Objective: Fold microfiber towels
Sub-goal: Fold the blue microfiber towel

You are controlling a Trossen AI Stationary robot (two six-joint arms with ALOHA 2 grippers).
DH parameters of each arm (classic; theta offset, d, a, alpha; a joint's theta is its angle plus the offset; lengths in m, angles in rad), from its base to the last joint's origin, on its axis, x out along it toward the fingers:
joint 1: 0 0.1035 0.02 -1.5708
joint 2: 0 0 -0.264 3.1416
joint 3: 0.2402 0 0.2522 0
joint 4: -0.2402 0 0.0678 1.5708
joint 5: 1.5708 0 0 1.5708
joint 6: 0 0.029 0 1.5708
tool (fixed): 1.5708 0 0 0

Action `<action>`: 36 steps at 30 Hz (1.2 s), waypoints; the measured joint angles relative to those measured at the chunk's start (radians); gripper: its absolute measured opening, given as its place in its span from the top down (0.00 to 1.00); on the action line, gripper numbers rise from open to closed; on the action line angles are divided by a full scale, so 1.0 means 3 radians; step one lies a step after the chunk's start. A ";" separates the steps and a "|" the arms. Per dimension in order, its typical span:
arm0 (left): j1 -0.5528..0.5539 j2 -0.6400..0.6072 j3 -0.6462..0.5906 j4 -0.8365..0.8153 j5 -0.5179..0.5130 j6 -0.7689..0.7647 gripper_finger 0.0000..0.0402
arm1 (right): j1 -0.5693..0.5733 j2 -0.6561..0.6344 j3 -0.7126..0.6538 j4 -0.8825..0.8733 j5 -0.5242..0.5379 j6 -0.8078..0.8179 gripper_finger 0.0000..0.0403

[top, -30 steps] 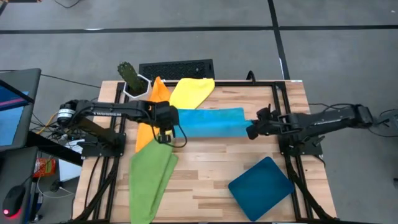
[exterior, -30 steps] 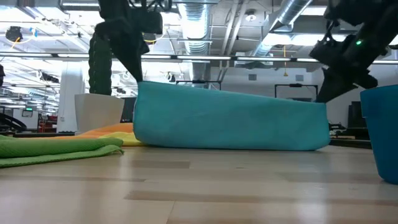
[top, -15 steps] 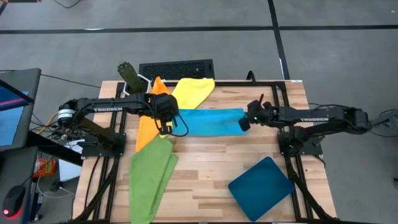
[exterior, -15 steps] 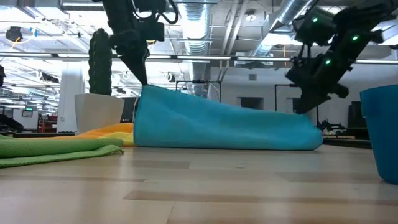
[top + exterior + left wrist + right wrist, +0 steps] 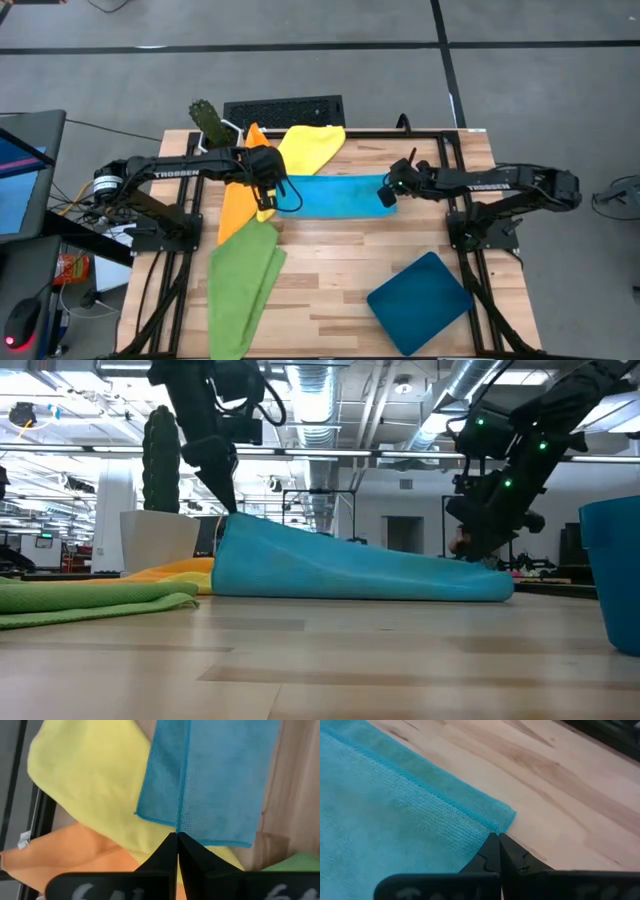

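Observation:
The light blue towel [image 5: 335,195] lies doubled over across the middle of the table. My left gripper [image 5: 268,196] is shut on its left end and my right gripper [image 5: 388,192] on its right end. In the low view the towel's left end [image 5: 235,530] is raised and its right end [image 5: 495,585] is down on the table. The yellow towel [image 5: 308,148] and the orange towel [image 5: 238,200] lie behind and to the left. Part of the blue towel's left end rests on the yellow one. The green towel [image 5: 245,285] lies folded at the near left. My left gripper pinches the blue towel's left edge [image 5: 179,826] between its two fingers, at the hem line, slanting down from the left. That end is lifted off the table and the cloth slopes down toward the right. My right gripper pinches the upper layer's right corner [image 5: 494,828] between its fingertips, slanting down from the right. The corner lies low over the lower layer, whose corner [image 5: 506,815] sticks out just past it on the table.
A dark teal tray [image 5: 420,290] sits at the near right. A potted cactus [image 5: 208,124] stands at the far left corner, with a black keyboard [image 5: 283,108] behind the table. Bare wood [image 5: 330,250] shows between the towels and the tray.
Both grippers have carried the blue towel's held edge toward the table's far edge and downward, the right one also toward the left. The cloth, which stood up like a wall, has folded over. Its right end has sunk to the table while the left end stays raised.

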 joint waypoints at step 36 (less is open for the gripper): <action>0.0239 0.0305 0.0000 0.0098 0.0027 0.0025 1.00 | -0.0203 0.0423 0.0084 0.0293 0.0038 -0.0178 0.97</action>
